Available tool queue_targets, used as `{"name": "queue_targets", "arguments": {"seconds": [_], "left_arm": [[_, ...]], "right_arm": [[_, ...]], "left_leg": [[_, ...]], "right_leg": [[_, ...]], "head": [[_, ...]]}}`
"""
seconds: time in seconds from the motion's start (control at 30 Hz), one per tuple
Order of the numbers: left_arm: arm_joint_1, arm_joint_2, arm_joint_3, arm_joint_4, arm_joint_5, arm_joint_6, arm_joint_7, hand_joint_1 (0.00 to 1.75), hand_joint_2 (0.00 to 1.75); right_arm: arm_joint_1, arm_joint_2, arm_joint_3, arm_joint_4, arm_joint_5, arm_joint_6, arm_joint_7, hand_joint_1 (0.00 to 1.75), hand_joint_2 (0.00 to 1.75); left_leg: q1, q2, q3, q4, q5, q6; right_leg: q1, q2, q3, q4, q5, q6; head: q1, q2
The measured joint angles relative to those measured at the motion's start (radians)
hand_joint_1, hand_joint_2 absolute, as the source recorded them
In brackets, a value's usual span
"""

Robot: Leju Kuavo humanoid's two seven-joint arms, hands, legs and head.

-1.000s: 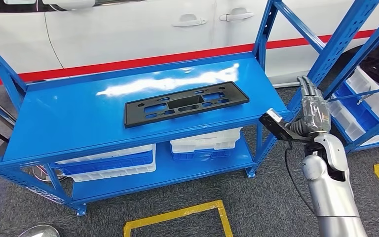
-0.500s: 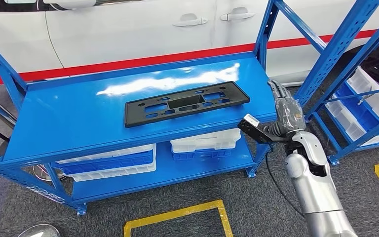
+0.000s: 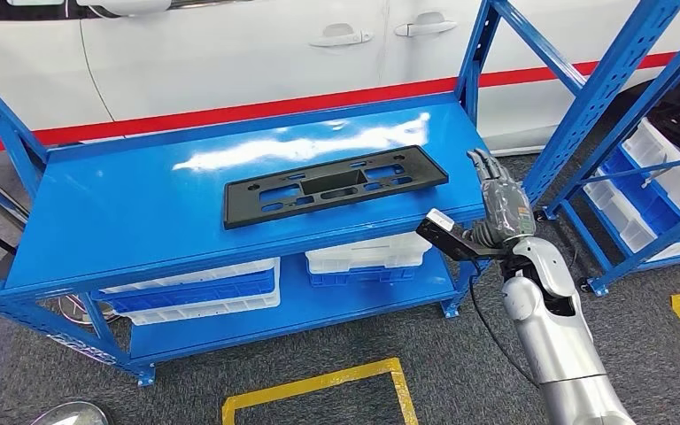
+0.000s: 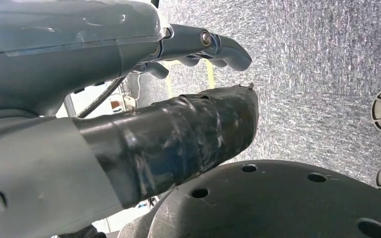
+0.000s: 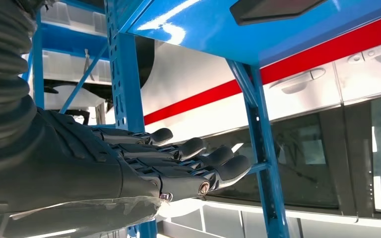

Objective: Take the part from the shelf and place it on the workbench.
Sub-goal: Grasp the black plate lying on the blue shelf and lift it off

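**Part flat on blue surface, right hand beside its corner**

Behind the blue surface stands a white car with a red stripe along its lower body. Grey carpet with yellow floor tape lies below.

Part: the black rectangular part, with several cut-outs, lies flat near the middle of the surface, long side running across the view and slightly angled. Nothing touches it.

Lower level: white bins sit under the surface, one group toward the left and one toward the right.

Right hand: the right hand is raised just beside the right front corner of the surface, near the part's right end but apart from it. Its fingers are extended, slightly spread, and hold nothing.

Left hand: the left hand appears in the left wrist view over carpet. Its fingers are loosely curved with nothing in them.

A second blue rack with white bins stands to the right.
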Motion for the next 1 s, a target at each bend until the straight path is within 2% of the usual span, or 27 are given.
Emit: {"name": "queue_targets", "arguments": {"seconds": [0.3,0.57,1.0], "left_arm": [[0.000,0.001,-0.004,0.000,-0.002,-0.005,0.005,0.00,0.00],[-0.002,0.002,-0.014,0.000,-0.004,-0.025,0.037,0.00,0.00],[-0.002,0.002,-0.015,0.000,0.015,-0.037,0.068,0.00,0.00]], "right_arm": [[-0.012,0.014,0.028,0.001,0.022,0.016,0.005,0.00,1.75],[-0.066,0.032,0.095,0.031,0.105,0.001,0.034,0.00,1.75],[-0.098,0.055,0.140,0.057,0.109,-0.015,0.038,0.00,1.75]], "left_leg": [[0.000,0.000,0.000,0.000,0.000,0.000],[0.000,0.000,-0.001,0.000,0.000,0.000],[0.000,-0.001,-0.001,0.000,0.001,0.000]], "right_leg": [[0.000,0.000,0.000,0.000,0.000,0.000],[0.000,0.000,-0.002,0.001,0.000,0.000],[0.000,0.000,-0.002,0.001,0.000,0.000]], "head": [[0.000,0.000],[0.000,0.000],[0.000,0.000]]}}
